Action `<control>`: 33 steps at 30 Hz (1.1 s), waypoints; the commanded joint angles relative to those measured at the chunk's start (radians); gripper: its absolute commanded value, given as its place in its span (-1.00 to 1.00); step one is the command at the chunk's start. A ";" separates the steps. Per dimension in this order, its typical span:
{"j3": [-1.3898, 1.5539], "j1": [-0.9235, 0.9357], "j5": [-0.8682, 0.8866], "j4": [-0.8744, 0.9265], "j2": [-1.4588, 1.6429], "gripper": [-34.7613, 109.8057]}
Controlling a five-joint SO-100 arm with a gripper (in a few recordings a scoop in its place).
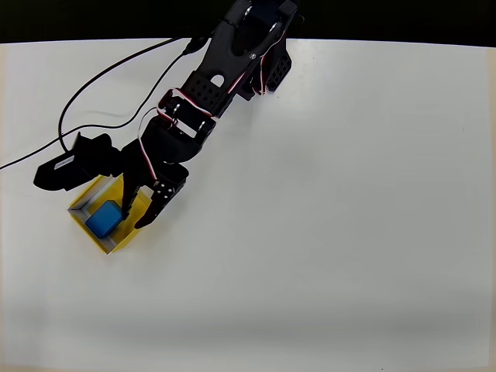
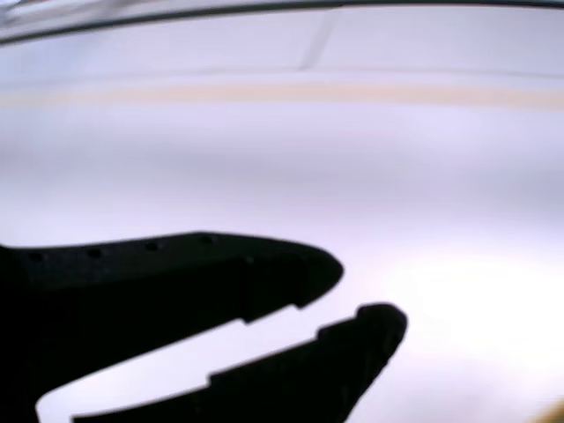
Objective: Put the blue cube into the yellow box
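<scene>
Two black fingers (image 2: 361, 330) nearly closed, end effector (image 1: 141, 208) empty above yellow box (image 1: 87, 198) rim. Blue cube (image 1: 104, 218) lying free inside box on white tabletop (image 1: 325, 232), apparently dropped, task seemingly done.

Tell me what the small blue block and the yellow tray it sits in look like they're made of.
The small bright-blue block looks like matte plastic or foam: even colour, no glare, softened edges. The shallow yellow open-topped tray looks like thin card or plastic: flat yellow walls with a pale rim edge. The overhead view can't settle either.
</scene>
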 commanded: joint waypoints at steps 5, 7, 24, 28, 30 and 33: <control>0.225 -0.310 -0.014 0.276 0.471 -0.42; 0.281 -0.354 -0.015 0.331 0.549 -0.42; 0.664 -0.396 -0.023 0.729 1.037 -0.43; 0.735 -0.391 -0.011 0.746 1.055 -0.42; 0.776 -0.388 -0.009 0.744 1.055 -0.43; 0.859 -0.362 -0.040 0.706 1.055 -0.43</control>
